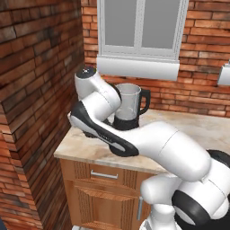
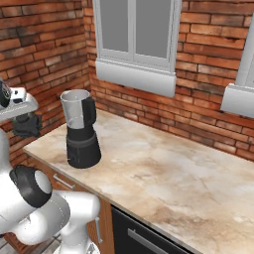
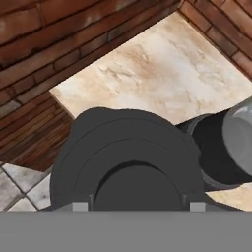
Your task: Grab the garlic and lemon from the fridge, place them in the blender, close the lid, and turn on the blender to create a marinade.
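Blender (image 2: 82, 130) stands upright on the marble surface (image 2: 178, 173), its long axis vertical: squat black base below, clear tapered jar above, mouth open to the ceiling. We see its black side handle (image 1: 145, 101) turned toward the brick back wall (image 2: 208, 99), on the side away from the corner. It sits near the surface's end, below and to the corner side of the grey window sill (image 2: 135, 77).

From the hand view we look down on a round black lid (image 3: 128, 162) with raised concentric rings, held flat between the two small finger tips (image 3: 80, 206) of our hand (image 3: 138, 206), which pinch it from opposite sides. The lid hovers just beside the blender, whose jar rim (image 3: 238, 135) shows at that view's right edge.
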Tool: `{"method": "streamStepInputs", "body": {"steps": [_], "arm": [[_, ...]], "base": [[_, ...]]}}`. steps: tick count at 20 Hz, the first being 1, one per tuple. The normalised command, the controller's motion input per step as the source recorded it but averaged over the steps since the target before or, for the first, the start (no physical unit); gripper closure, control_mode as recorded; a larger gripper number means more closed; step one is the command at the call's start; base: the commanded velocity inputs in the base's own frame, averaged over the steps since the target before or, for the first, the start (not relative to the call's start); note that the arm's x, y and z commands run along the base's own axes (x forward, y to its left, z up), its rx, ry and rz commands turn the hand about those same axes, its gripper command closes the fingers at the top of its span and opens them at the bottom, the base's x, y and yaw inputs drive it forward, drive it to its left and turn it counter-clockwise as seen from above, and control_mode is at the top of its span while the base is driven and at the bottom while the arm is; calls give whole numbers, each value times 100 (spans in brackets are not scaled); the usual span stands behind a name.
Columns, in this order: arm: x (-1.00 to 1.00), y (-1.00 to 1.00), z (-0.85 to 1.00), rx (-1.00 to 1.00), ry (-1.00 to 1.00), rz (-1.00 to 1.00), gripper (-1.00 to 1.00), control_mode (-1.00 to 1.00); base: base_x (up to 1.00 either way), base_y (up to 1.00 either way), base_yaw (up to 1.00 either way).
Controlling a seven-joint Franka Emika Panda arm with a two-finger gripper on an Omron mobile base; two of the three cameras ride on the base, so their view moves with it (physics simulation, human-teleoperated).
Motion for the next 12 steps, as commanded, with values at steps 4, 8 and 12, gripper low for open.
{"method": "streamStepInputs", "body": {"steps": [4, 8, 12], "arm": [[-1, -23, 100, 0, -6, -4, 100, -100], [0, -36, 92, 0, -10, -6, 100, -100], [0, -44, 81, 0, -10, -6, 100, -100]], "base": [[0, 0, 0], [0, 0, 0], [0, 0, 0]]}}
